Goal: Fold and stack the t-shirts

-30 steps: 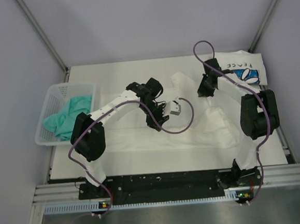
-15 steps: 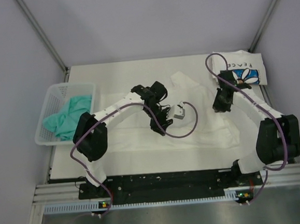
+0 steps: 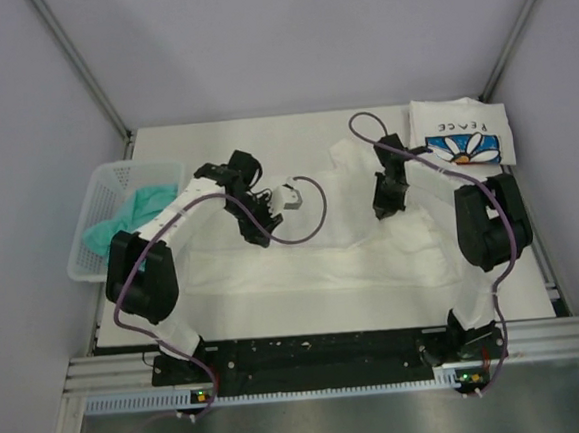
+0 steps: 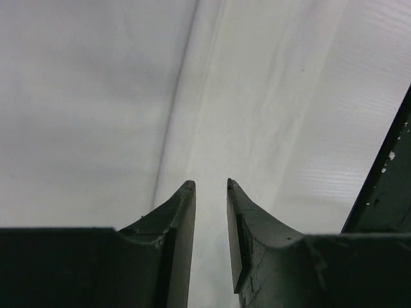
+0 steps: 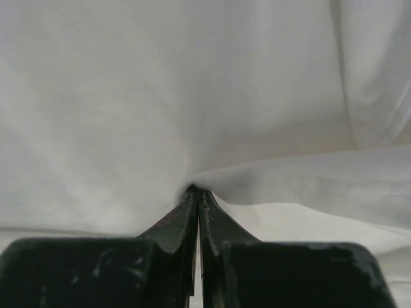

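I see the big shirt (image 3: 323, 264) spread across the middle of the table (image 3: 243, 138). It is rumpled and looks plain white from above. Its near edge runs roughly parallel to the arm bases, and a bunched part rises toward the far side between the two arms.

My right gripper (image 3: 382, 209) is down on the right half of that shirt. In the right wrist view the fingers (image 5: 186, 218) are pressed together with no gap. The cloth (image 5: 192, 96) puckers to a point at their tips, with folds fanning out to the right, so I read it as a pinch on the big shirt.

My left gripper (image 3: 258, 236) is over the shirt's left half. In its wrist view the gripper (image 4: 210, 187) is only narrowly open, and nothing sits between the fingers. Below them is pale white surface with a soft line running away from the tips. The tips do not touch it.

The PEACE shirt (image 3: 460, 133) lies folded flat at the far right corner, print up. It is just beyond the right arm and apart from the big shirt.

The teal shirt (image 3: 134, 217) is crumpled inside the basket (image 3: 116, 173), which sits at the table's left edge beside the left arm.
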Controlling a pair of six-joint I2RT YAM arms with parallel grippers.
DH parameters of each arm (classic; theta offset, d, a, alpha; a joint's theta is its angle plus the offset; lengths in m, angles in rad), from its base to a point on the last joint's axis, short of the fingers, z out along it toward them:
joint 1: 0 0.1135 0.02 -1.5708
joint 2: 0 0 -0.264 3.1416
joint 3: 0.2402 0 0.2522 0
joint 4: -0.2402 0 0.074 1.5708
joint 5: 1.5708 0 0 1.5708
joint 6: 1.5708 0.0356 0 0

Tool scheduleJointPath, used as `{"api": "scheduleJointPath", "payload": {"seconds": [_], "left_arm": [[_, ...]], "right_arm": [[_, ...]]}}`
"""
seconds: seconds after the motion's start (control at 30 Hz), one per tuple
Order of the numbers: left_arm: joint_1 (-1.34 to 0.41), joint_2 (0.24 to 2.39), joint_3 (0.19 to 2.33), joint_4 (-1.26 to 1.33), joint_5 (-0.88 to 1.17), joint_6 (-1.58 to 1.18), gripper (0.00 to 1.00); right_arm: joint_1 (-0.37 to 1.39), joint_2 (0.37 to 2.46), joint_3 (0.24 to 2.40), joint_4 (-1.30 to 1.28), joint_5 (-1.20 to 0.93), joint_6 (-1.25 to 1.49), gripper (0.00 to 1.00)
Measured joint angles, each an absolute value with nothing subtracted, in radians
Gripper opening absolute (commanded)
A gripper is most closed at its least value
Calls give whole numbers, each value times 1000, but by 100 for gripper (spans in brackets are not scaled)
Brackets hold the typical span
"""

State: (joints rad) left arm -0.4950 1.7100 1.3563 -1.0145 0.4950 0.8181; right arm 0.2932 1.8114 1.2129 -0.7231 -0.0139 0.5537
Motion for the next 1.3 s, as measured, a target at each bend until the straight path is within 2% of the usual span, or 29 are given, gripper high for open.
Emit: {"api": "scheduleJointPath", "payload": {"seconds": [0.27, 0.5, 0.63, 0.73, 0.8, 0.87, 0.97, 1.3], "left_arm": [[-312, 1641, 1320, -1022, 472, 846, 31], [-254, 1610, 1320, -1042, 470, 877, 32], [-216, 1588, 1311, -1045, 452, 894, 34], [-183, 1583, 1270, -1037, 416, 903, 35], [-160, 1582, 1212, -1015, 375, 913, 37], [-141, 1581, 1135, -988, 326, 921, 37], [-125, 1580, 1026, -957, 249, 933, 37], [-110, 1588, 904, -850, 129, 937, 37]], "right_arm": [[325, 1952, 1565, -677, -32, 588, 0], [316, 1970, 1611, -704, 23, 540, 0], [289, 1877, 1565, -728, 113, 444, 18], [264, 1823, 1563, -738, 221, 339, 37], [252, 1816, 1563, -739, 303, 264, 41], [242, 1827, 1557, -747, 350, 218, 40], [208, 1868, 1550, -755, 344, 183, 33], [-72, 1886, 1333, -687, 101, 245, 37]]}}
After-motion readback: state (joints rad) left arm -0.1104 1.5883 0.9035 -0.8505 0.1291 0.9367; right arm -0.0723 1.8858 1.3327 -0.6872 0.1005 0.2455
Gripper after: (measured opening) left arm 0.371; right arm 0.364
